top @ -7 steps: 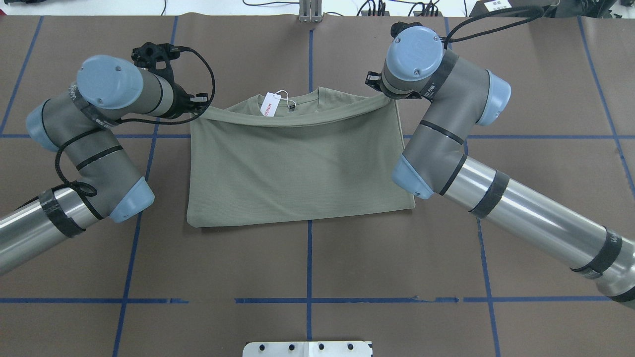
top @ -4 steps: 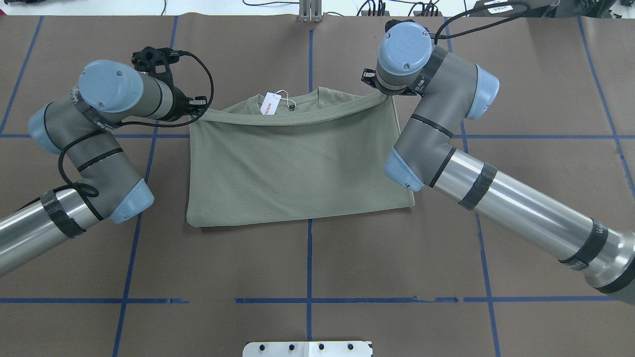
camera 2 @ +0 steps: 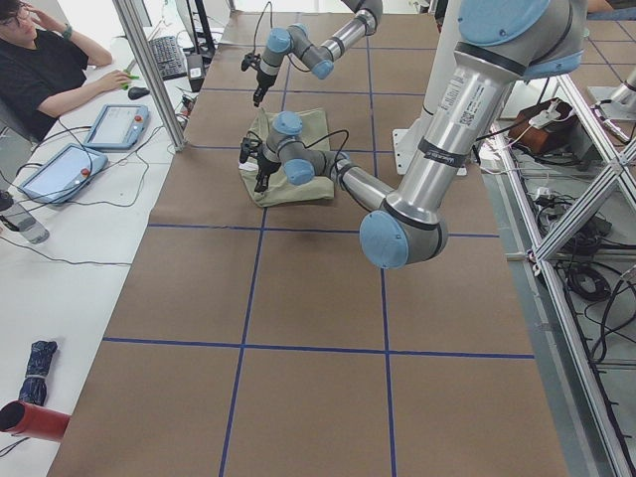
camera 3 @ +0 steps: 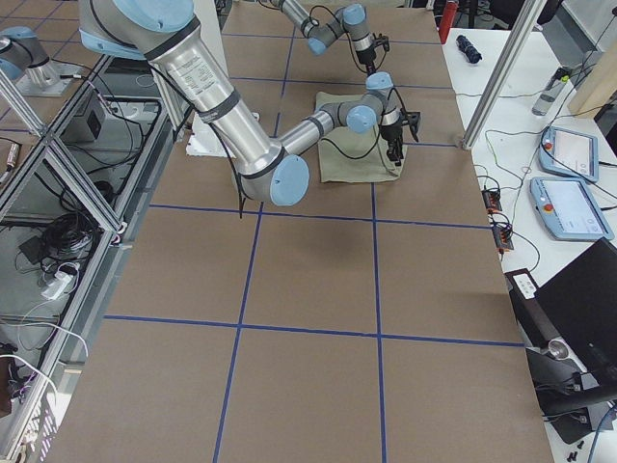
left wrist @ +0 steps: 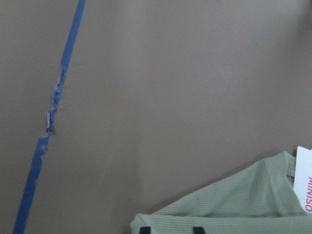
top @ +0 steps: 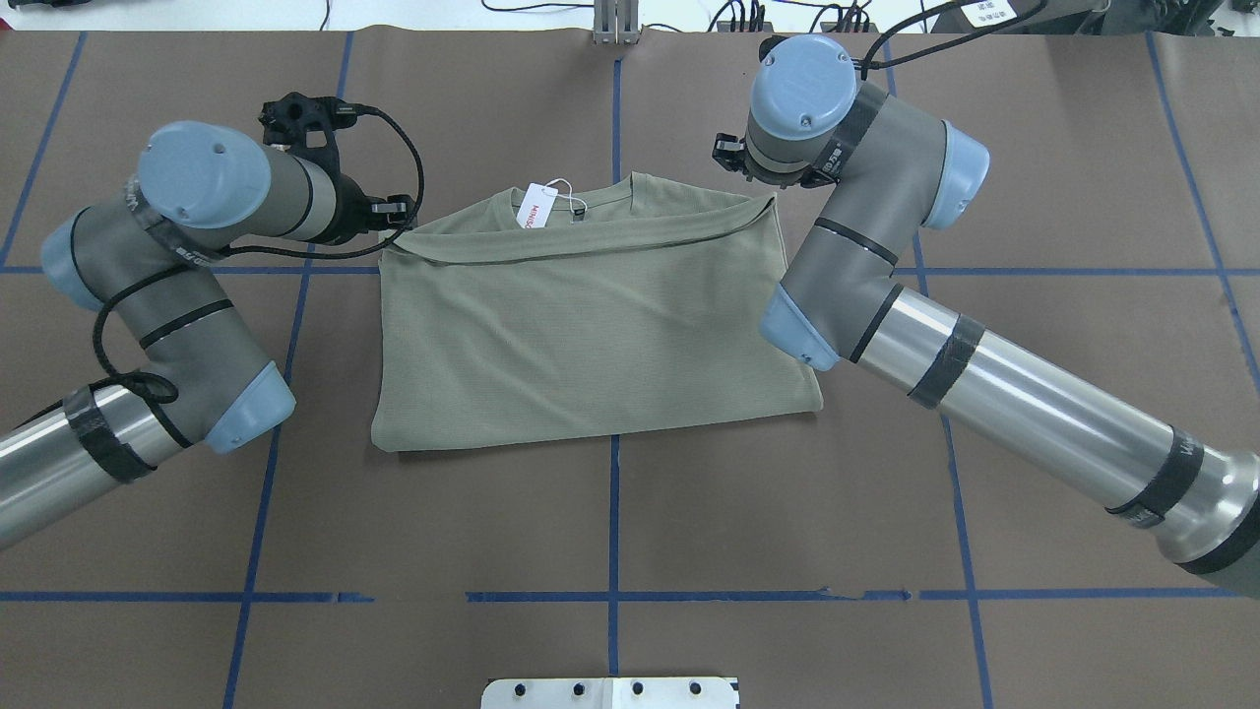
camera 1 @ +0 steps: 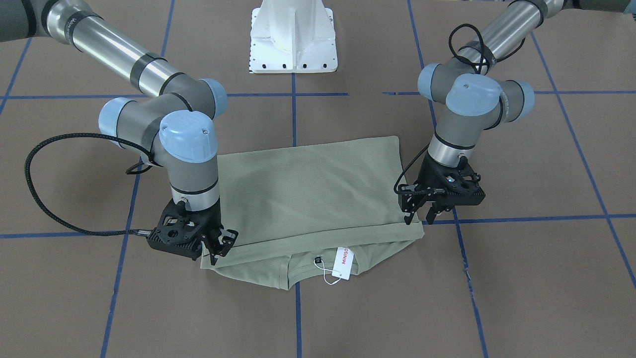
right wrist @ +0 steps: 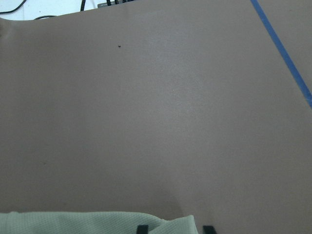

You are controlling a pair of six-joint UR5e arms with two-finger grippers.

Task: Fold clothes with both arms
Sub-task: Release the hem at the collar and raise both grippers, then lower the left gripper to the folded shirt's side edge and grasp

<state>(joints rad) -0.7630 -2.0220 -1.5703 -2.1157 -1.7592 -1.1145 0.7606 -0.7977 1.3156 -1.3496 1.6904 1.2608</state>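
The sage-green shirt (camera 1: 308, 194) (top: 591, 335) lies flat on the brown table cover. Its lower half is folded up almost to the collar, where the white hang tag (camera 1: 344, 262) (top: 536, 207) pokes out. My left gripper (camera 1: 419, 219) (top: 394, 212) hovers open just over the folded edge's corner, with nothing between its fingers. My right gripper (camera 1: 218, 248) stands open at the opposite corner; in the overhead view its wrist hides it. Both wrist views show separated fingertips at the bottom edge, over the shirt (left wrist: 243, 204) (right wrist: 97, 224).
The white pedestal base (camera 1: 293, 40) (top: 610, 692) sits at the robot's side of the table. Blue tape lines (top: 612, 512) cross the brown cover. A person (camera 2: 50, 70) sits at a side desk with tablets (camera 2: 114, 124) beyond the far edge.
Both grippers have let go of the folded-over edge, which has dropped flat onto the shirt. The left gripper has barely moved, and the right wrist has shifted slightly away from the corner.
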